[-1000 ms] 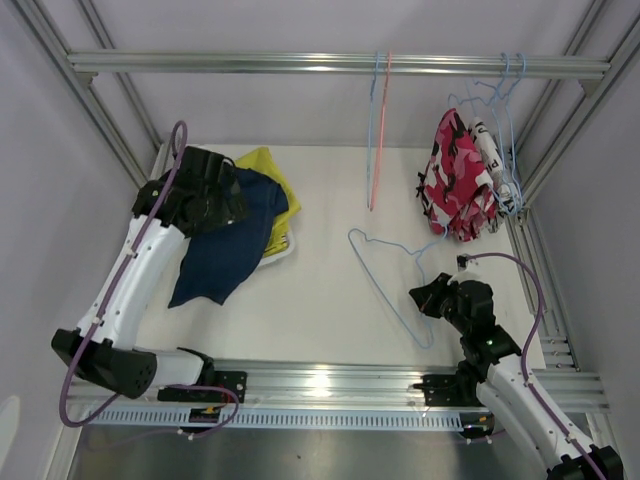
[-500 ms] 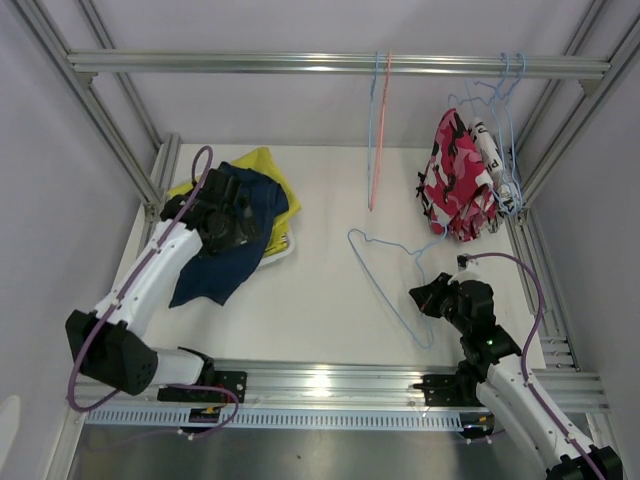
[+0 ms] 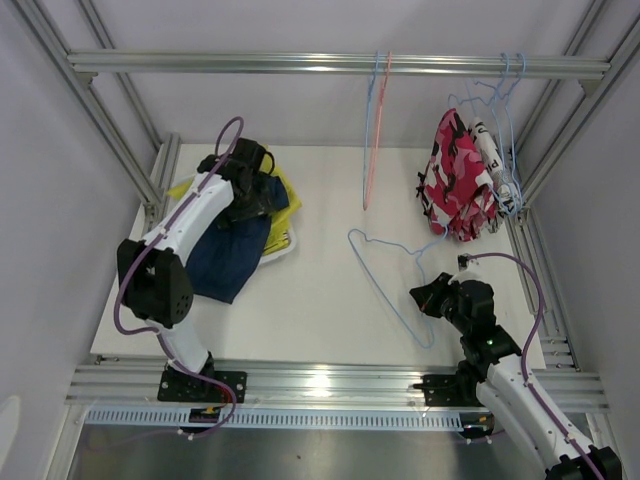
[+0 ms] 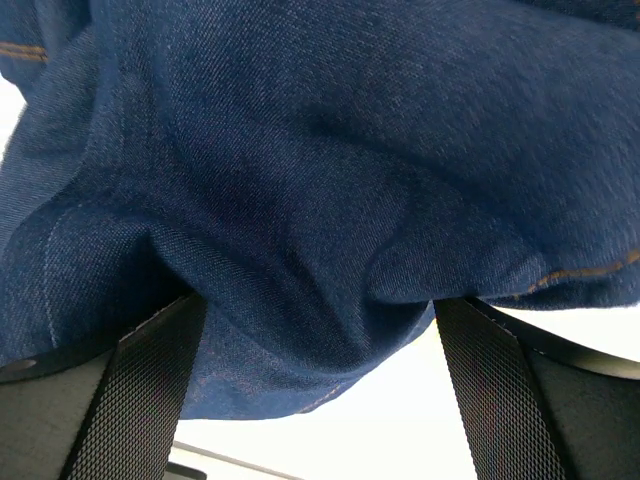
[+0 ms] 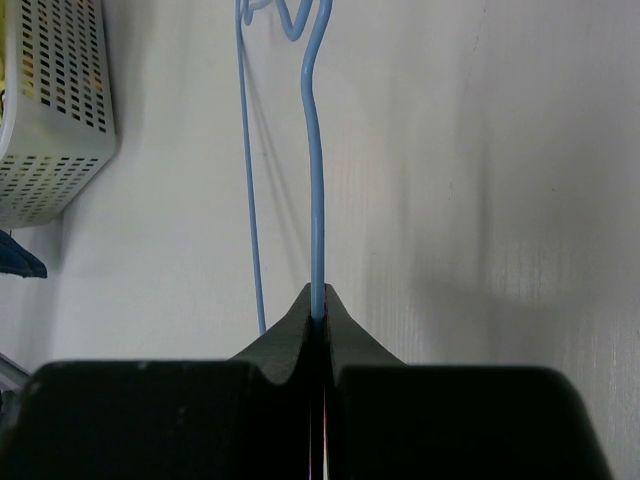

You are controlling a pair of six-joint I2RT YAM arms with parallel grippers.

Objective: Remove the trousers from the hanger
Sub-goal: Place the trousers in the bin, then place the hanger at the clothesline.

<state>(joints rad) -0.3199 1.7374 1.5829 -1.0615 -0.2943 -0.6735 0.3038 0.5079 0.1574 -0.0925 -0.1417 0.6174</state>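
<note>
Carrying everything: a white tabletop (image 3: 330, 310) inside an aluminium frame, with a rail (image 3: 300, 63) across the far side.
Left arm (image 3: 185, 230): stretched out to the cloth heap at far left.
Right arm (image 3: 500, 365): low at near right.
Done: the navy trousers (image 3: 225, 265) and the yellow trousers (image 3: 284, 200) lie off any hanger, heaped at far left, navy on top.
Left to do: the pink-red patterned trousers (image 3: 455, 185) and, touching them on the right, the white pair with black lettering (image 3: 488, 148) hang at the rail's right end.
Tally: roughly halfway or a little past, by my reading. The pink-red pair is a camouflage pair.
Basket (image 5: 50, 110): white, perforated, partly under the heap.
Bare hangers: a pink hanger (image 3: 378, 130) and a pale blue one beside it hang mid-rail. A blue hanger (image 3: 385, 275) lies on the tabletop.
Left pincer (image 3: 250, 190): released, fingers (image 4: 150, 390) wide apart, with navy denim sagging between them, not gripped.
Right pincer (image 5: 318, 318): clenched on the blue hanger's wire.
In the way: the right pincer is busy with that hanger, and several hooks crowd together above the hung pairs, close to the frame post, so lifting one pair off may snag its neighbour.
</note>
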